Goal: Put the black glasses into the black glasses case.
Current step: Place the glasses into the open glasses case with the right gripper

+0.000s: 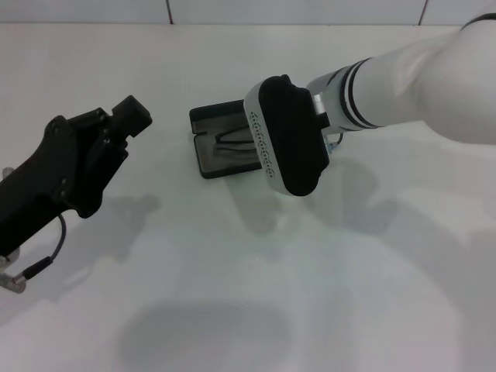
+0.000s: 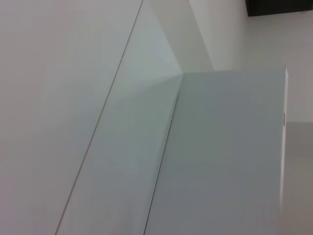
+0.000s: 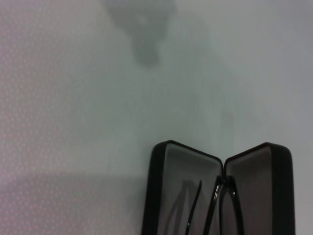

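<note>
Black glasses case (image 1: 221,139) lies open on the white bench (image 1: 232,294), both halves flat, grey lining up. Black glasses (image 3: 215,205) sit inside it, temple arms showing as thin dark curves across the lining; in the wrist view they straddle the hinge between the two halves. No lettering or brand readable on case or frames from here.

My right gripper (image 1: 291,139) hangs right over the case's near-right end, blocking part of it in head view. Can't tell whether its jaws are spread or pressed together; they're hidden under the black wrist housing & don't show in the right wrist view either.

My left gripper (image 1: 124,120) is off to the left, well apart from the case, above bare bench. Jaws' state: closed. Left wrist cam shows only blank pale panels.
</note>
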Controlling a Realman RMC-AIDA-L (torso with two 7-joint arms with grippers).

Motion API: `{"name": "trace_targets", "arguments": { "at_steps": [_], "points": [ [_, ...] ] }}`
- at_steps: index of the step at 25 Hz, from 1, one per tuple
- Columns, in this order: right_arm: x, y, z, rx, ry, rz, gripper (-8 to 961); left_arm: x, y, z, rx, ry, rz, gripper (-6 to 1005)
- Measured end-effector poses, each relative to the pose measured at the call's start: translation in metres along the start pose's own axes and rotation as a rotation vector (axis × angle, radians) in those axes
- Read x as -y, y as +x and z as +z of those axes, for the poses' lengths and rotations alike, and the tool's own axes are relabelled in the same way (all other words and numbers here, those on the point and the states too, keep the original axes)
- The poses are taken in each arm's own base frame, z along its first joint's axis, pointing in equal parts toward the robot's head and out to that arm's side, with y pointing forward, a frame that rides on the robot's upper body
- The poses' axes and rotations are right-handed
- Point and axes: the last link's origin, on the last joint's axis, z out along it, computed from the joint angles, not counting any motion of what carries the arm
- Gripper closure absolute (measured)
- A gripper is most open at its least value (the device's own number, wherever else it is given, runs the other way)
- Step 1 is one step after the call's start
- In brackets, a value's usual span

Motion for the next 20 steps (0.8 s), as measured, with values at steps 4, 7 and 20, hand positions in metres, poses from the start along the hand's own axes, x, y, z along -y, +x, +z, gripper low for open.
{"name": "trace_targets", "arguments": {
  "at_steps": [4, 7, 20],
  "points": [
    [0.0006, 0.0013, 0.0007, -0.002, 0.003, -0.002, 898, -0.0004, -0.0006, 0.0006, -0.002, -0.001, 0.005, 968],
    [0.0003, 0.0021, 0.0010, -0.005, 0.002, -0.001, 898, -0.0004, -0.0011, 0.0009, -0.001, 0.001, 0.004, 968],
    [0.0012, -0.0054, -0.0016, 0.020, 0.009, 0.005, 745, -0.0016, -0.0043, 0.0003, 0.012, 0.004, -0.004, 967]
  ]
}}
